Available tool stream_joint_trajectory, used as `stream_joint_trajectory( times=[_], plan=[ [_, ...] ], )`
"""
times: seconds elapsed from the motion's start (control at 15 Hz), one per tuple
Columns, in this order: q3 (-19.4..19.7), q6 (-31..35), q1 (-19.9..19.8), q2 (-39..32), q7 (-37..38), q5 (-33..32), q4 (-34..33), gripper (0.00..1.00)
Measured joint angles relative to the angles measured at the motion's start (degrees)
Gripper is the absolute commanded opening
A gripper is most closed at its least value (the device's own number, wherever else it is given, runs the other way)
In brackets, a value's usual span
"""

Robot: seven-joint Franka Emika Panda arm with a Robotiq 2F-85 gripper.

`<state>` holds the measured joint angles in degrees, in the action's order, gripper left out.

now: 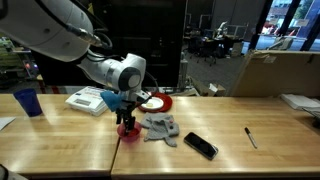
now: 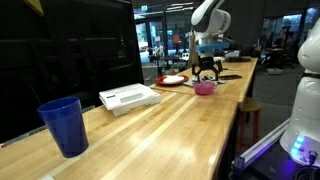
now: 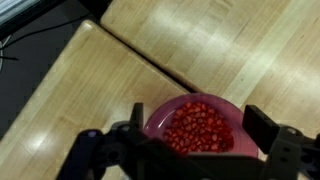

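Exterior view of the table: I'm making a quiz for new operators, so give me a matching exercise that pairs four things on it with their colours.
Things:
1. cup
2. bowl
3. cloth
4. phone

Colours:
A. black
B. pink, holding small red pieces
C. blue
D. grey

Pairs: 1-C, 2-B, 3-D, 4-A

One bowl [image 1: 128, 133], one cup [image 1: 28, 101], one phone [image 1: 200, 145]

No writing, label or number is legible on anything here.
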<state>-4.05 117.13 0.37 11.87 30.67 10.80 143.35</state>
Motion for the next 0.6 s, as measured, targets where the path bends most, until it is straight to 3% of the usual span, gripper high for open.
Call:
stream_joint_trajectory(
  times=[0.6],
  plan=[
    [1.11,2.56,-1.55,0.81,3.83,0.88,1.42,1.00]
  ],
)
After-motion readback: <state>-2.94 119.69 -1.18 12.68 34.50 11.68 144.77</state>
